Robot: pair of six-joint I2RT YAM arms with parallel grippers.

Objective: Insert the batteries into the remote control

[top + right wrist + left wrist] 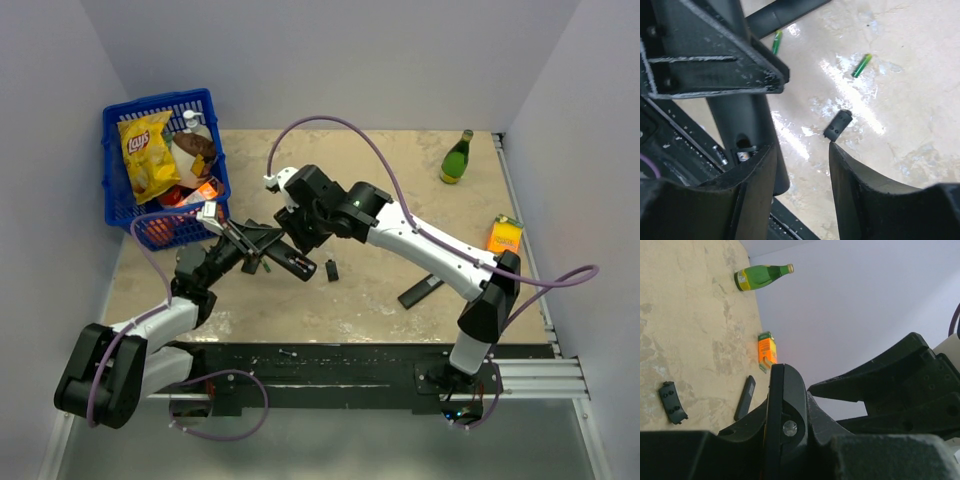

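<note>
Top view: left gripper [255,242] clamped on the remote control [295,262] mid-table, right gripper [292,238] just beside it. The basket [160,100] at the far-left edge holds chips [148,155]. Left wrist: remote held edgewise. Right wrist: jaws parted, holding nothing, with two batteries [861,65] loose on the table [920,100].

Two-arm pose. The white-and-black left arm [150,325] reaches from its base at the near edge toward the counter's middle, elbow low. Its black two-finger left gripper [240,242] is clamped on the long, slim, matte black remote control [287,261]. The white-and-black right arm [430,250] stretches from its near-right base leftward to the counter's middle. Its black right gripper [802,147] points down just beside the left one, fingers [865,200] parted and gripping nothing.
</note>
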